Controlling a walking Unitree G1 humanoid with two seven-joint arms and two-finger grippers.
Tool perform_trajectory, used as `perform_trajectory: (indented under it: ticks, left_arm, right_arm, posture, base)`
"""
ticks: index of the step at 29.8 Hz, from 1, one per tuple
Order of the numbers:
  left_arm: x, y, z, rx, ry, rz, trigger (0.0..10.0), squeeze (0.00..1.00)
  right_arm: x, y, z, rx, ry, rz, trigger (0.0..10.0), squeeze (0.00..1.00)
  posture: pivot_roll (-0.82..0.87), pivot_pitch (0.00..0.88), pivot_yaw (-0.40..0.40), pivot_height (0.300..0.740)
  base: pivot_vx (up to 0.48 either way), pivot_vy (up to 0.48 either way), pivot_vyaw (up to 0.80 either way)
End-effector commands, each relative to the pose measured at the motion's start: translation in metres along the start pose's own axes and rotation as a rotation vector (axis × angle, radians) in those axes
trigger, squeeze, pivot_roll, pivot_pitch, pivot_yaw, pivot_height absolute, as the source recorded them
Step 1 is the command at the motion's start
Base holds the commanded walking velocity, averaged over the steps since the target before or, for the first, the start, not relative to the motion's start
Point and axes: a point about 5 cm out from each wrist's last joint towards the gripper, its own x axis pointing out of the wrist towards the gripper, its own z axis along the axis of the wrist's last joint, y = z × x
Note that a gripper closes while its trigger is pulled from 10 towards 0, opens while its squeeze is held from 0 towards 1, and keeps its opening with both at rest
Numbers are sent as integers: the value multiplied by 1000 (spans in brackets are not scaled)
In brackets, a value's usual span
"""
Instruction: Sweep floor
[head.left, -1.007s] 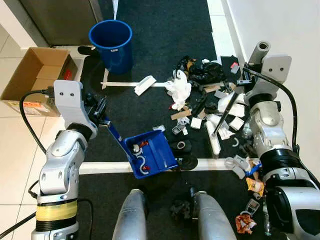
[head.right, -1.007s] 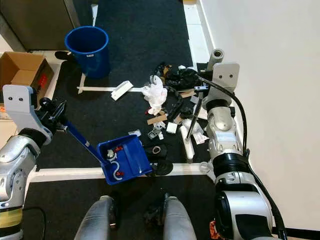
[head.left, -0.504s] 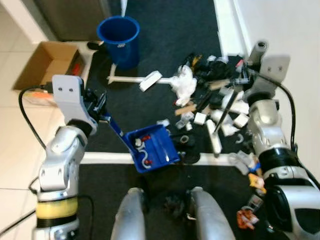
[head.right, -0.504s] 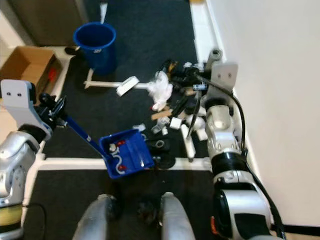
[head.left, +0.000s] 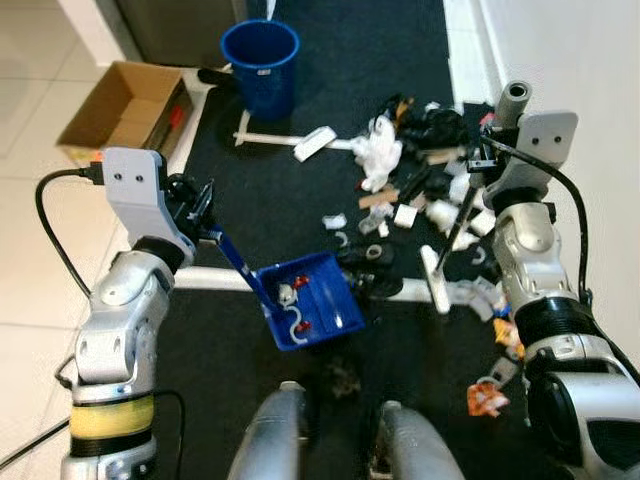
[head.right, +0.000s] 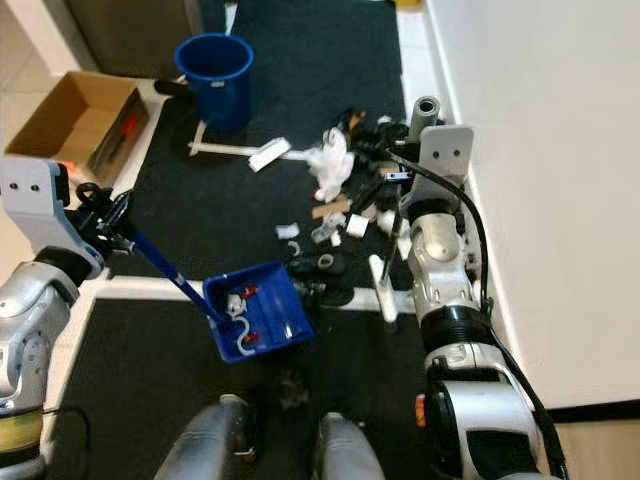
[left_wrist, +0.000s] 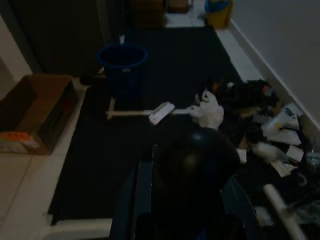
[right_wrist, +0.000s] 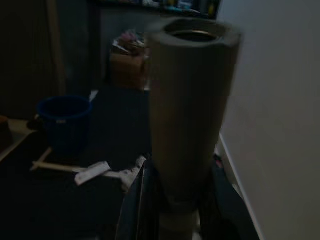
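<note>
My left gripper (head.left: 200, 215) is shut on the long handle of a blue dustpan (head.left: 310, 312), which holds a few small white and red scraps and hangs just in front of my legs. At the right wall, my right gripper (head.left: 487, 150) is shut on a broom handle (head.left: 512, 100), a grey tube (right_wrist: 190, 100) that rises past the wrist. The broom's white head (head.left: 436, 280) rests on the dark carpet beside the dustpan. A litter pile (head.left: 420, 160) of black, white and brown scraps lies ahead of the broom.
A blue bucket (head.left: 260, 55) stands at the far end of the carpet, with an open cardboard box (head.left: 125, 115) to its left on the tiles. A white strip (head.left: 215, 278) crosses the floor. More litter (head.left: 490, 395) lies by the right wall.
The whole view has shifted as I backed away. The dustpan and broom head came back with me and now sit at the white strip instead of beyond it.
</note>
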Motion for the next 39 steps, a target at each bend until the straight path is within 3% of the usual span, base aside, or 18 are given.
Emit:
perform_trajectory:
  ticks: [1, 17, 25, 28, 39]
  left_arm:
    - [-1, 0, 4, 4, -20, -6, 10000, 0]
    - [-3, 2, 1, 14, 4, -22, 10000, 0]
    - [-11, 2, -11, 50, 92, -201, 10000, 0]
    - [-13, 20, -10, 103, 96, -190, 10000, 0]
    - [-11, 42, 22, 159, 3, -166, 10000, 0]
  right_arm:
    - [3, -3, 12, 3, -56, -9, 10000, 0]
    - [2, -3, 11, 1, -54, -6, 10000, 0]
    - [2, -3, 9, -58, -51, -8, 10000, 0]
    - [0, -9, 6, -60, -43, -22, 10000, 0]
    - [0, -10, 5, -56, -40, -24, 10000, 0]
  posture:
    - [11, 166, -26, 740]
    - [11, 170, -27, 740]
    - [12, 178, -26, 740]
    - [12, 183, -25, 740]
    - [16, 181, -28, 740]
  base:
    - [0, 0, 0]
    - [0, 0, 0]
    - [0, 0, 0]
    - [0, 0, 0]
    - [0, 0, 0]
